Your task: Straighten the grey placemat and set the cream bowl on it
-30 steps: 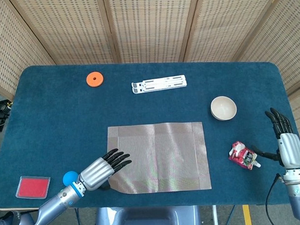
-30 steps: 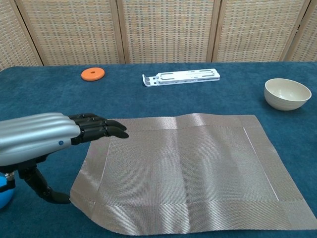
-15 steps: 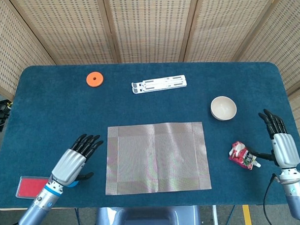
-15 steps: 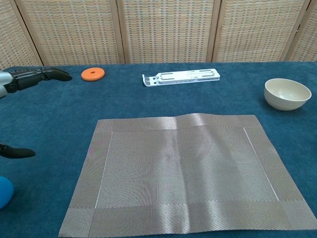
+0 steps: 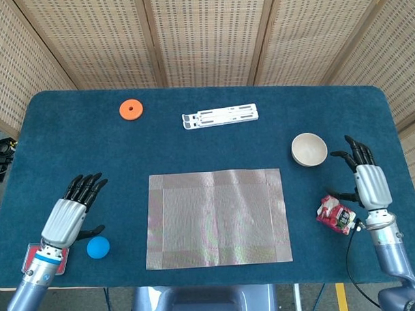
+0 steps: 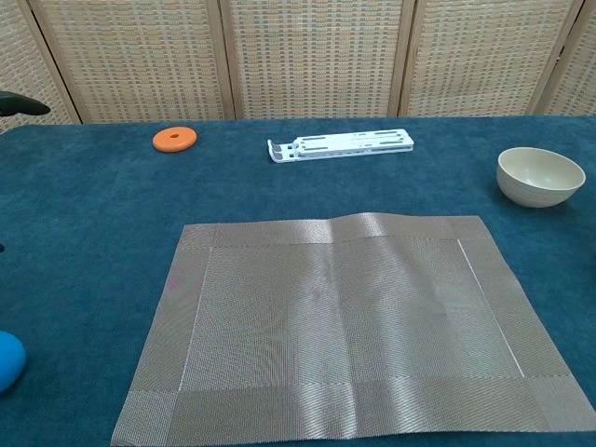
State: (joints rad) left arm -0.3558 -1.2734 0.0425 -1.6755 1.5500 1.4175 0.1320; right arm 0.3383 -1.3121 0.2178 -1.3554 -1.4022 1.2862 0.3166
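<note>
One grey placemat (image 5: 218,218) lies flat and square to the near edge of the blue counter (image 5: 71,146), in the middle of the near half, with a faint ripple along its far edge in the chest view. One cream bowl (image 5: 309,149) stands upright on the bare counter, off the placemat, beyond its far right corner and well apart from it; nothing shows inside the bowl. There are two hands. The left hand (image 5: 70,211) is over the near left part of the counter, well to the left of the placemat, fingers spread and holding nothing. The right hand (image 5: 365,181) is near the right edge, just to the right of the bowl, fingers spread and empty as well. One blue ball (image 5: 97,247) sits just beside the left hand on its right side. One flat red tray (image 5: 34,258) lies at the near left corner, partly hidden under the left wrist. One orange disc (image 5: 131,109) lies at the far left, one white folded stand (image 5: 220,117) at the far middle, and one small red-and-white packet (image 5: 336,215) lies just beside the right hand.
</note>
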